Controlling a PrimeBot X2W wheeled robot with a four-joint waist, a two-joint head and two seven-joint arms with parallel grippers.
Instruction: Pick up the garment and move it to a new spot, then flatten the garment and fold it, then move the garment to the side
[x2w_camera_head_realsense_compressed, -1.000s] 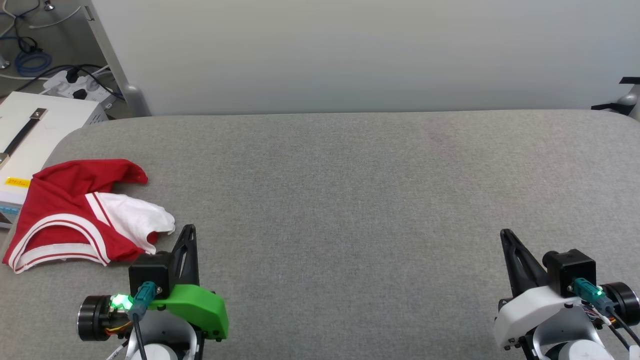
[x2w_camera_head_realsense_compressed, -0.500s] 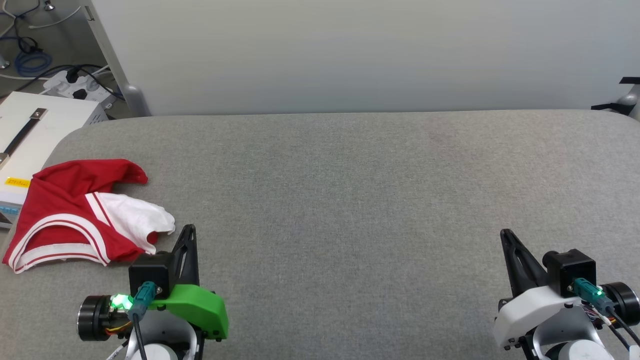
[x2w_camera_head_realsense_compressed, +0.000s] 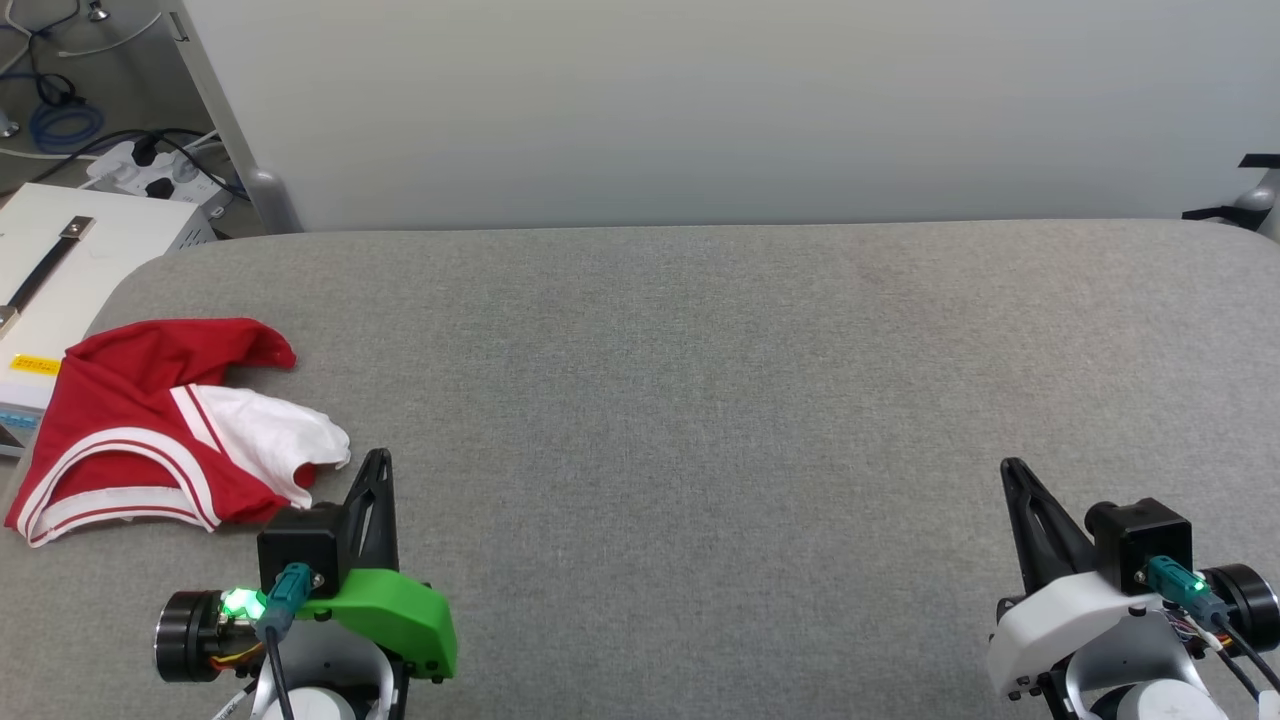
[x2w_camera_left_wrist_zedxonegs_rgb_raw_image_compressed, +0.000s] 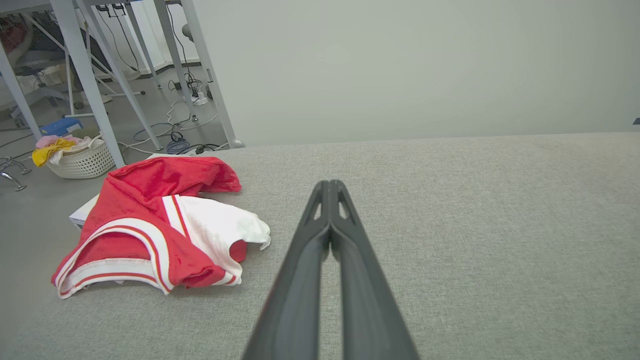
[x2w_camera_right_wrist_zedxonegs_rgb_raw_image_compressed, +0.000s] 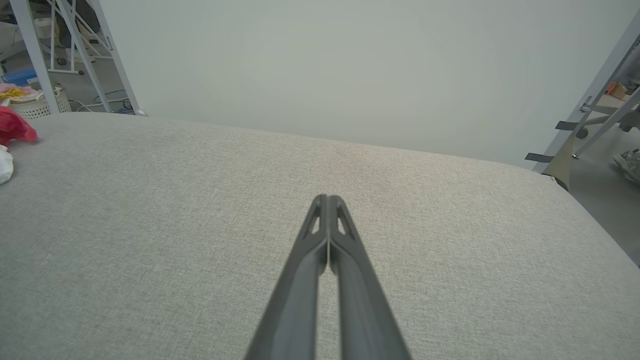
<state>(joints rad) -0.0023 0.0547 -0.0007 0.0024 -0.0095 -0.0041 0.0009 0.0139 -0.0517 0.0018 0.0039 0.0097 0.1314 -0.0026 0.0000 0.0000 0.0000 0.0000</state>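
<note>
The garment (x2w_camera_head_realsense_compressed: 150, 430) lies crumpled at the left end of the grey table (x2w_camera_head_realsense_compressed: 700, 400), red with a white sleeve and striped trim; part of it hangs over the table's left edge. The left wrist view has the garment (x2w_camera_left_wrist_zedxonegs_rgb_raw_image_compressed: 150, 225) to the left of my fingers. My left gripper (x2w_camera_head_realsense_compressed: 378, 460) rests shut with nothing in it, just right of the garment and apart from it; its tips meet in the left wrist view (x2w_camera_left_wrist_zedxonegs_rgb_raw_image_compressed: 329, 184). Far off at the lower right, my right gripper (x2w_camera_head_realsense_compressed: 1008, 467) is shut on nothing, tips together (x2w_camera_right_wrist_zedxonegs_rgb_raw_image_compressed: 327, 198). A sliver of the garment (x2w_camera_right_wrist_zedxonegs_rgb_raw_image_compressed: 12, 127) shows at the far left of the right wrist view.
A white box (x2w_camera_head_realsense_compressed: 60, 260) stands beside the table's left end, with cables and a power strip (x2w_camera_head_realsense_compressed: 150, 170) on the floor behind it. A laundry basket (x2w_camera_left_wrist_zedxonegs_rgb_raw_image_compressed: 82, 160) sits on the floor among metal frame legs. A pale wall (x2w_camera_head_realsense_compressed: 700, 110) runs behind the table.
</note>
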